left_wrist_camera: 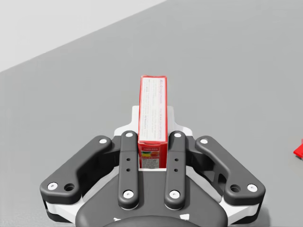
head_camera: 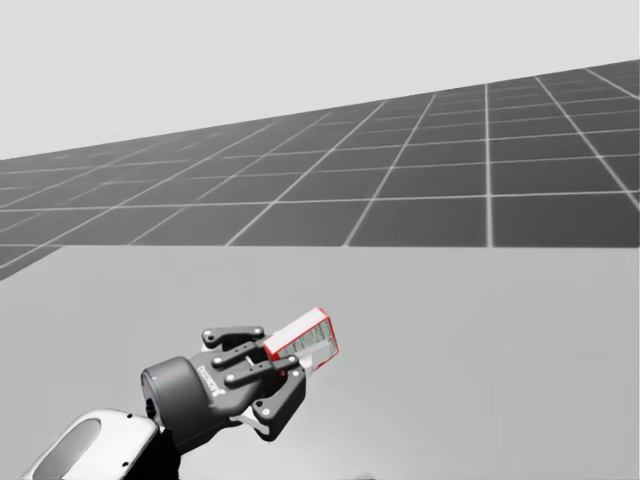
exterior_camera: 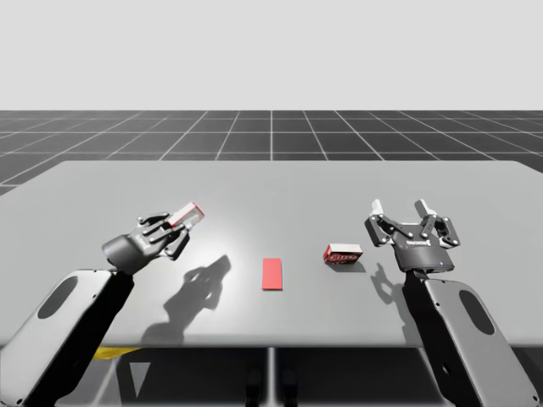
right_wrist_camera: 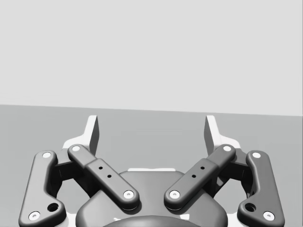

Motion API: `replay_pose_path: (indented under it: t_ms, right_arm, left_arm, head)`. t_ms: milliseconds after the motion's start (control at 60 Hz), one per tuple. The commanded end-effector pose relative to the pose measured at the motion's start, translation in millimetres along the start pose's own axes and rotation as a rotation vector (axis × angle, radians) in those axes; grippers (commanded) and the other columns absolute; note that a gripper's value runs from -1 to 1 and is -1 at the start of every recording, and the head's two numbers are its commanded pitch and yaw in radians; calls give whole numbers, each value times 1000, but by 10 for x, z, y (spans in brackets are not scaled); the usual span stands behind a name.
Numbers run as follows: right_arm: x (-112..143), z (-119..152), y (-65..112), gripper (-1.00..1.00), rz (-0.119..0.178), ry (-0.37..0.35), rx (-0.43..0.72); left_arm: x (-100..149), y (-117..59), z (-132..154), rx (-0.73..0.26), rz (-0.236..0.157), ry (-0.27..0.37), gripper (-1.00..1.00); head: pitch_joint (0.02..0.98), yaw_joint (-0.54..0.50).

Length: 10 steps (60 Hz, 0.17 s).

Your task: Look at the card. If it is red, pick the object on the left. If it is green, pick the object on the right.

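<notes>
A red card lies flat on the grey table near its front middle. My left gripper is shut on a slim red-and-white box, lifted off the table at the left. The same box sticks out of that gripper in the head view, and it stands clamped between the two fingers in the left wrist view. A second red box lies on the table right of the card. My right gripper stands open just right of that box, fingertips wide apart with nothing between them.
The left arm's shadow falls on the table between the left arm and the card. A red corner of the card peeks in beside the left gripper. Dark tiled floor lies beyond the table's far edge.
</notes>
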Motion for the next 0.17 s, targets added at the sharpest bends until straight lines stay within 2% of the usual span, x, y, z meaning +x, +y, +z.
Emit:
replay_pose_path:
  t_ms: [17,167]
  right_arm:
    - [-3,-5,-1,-1000,1,1,-1]
    - [-2,-2,1,-1000,1,2,2]
  left_arm:
    - [497,2,-64,-15,-52,-104,1000]
    - [918,6,-28,59,-45,-246,1000]
  head:
    - [437,346]
    - [438,347]
